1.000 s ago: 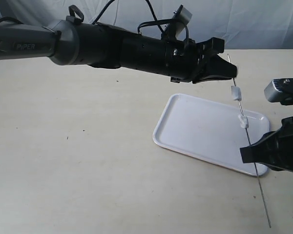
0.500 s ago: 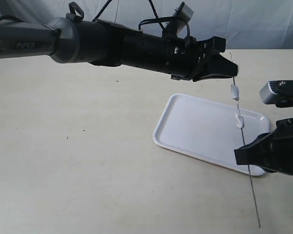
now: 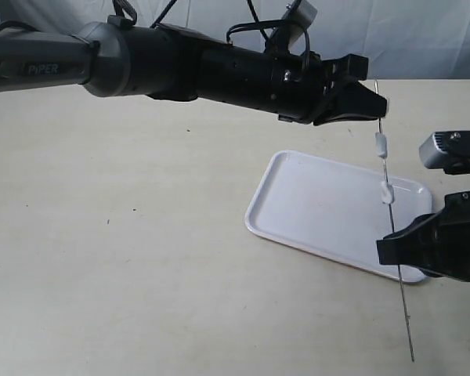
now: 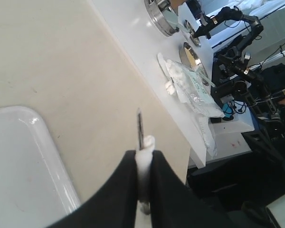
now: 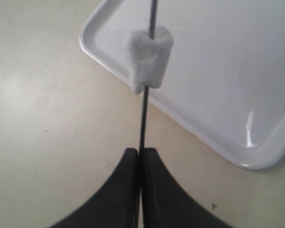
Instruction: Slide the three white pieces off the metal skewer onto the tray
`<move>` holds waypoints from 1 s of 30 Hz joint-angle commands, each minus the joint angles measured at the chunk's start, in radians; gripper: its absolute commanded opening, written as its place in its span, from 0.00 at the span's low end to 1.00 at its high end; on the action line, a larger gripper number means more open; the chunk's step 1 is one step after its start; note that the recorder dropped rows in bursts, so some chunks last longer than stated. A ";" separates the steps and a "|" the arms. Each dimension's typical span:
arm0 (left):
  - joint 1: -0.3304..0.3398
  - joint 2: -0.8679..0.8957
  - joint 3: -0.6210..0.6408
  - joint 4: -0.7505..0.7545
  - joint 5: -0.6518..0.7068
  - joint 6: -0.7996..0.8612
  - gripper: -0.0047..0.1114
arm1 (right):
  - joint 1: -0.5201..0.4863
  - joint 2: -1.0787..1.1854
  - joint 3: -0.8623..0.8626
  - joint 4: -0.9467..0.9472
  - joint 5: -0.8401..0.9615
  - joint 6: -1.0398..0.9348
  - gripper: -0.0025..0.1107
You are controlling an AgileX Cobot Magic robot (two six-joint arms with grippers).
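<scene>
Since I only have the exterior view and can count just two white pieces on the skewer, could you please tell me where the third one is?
Observer: The left wrist view shows the third white piece pinched in the left gripper, with the tip of the skewer poking out beyond it.
Operator: Thank you. Is the right gripper truly closed on the rod?
Observer: Yes. In the right wrist view the right gripper is shut on the skewer, and the nearest white piece sits clear of it, further along the rod.
</scene>
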 commanded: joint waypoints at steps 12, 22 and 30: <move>0.027 -0.010 -0.021 0.033 -0.139 -0.046 0.15 | 0.011 0.003 0.023 -0.028 0.152 -0.022 0.02; 0.041 -0.010 -0.020 0.471 -0.152 -0.301 0.04 | 0.011 -0.147 -0.131 -0.250 0.254 0.164 0.02; 0.038 -0.010 -0.016 0.539 -0.013 -0.349 0.09 | 0.011 -0.150 -0.151 -0.274 0.261 0.177 0.02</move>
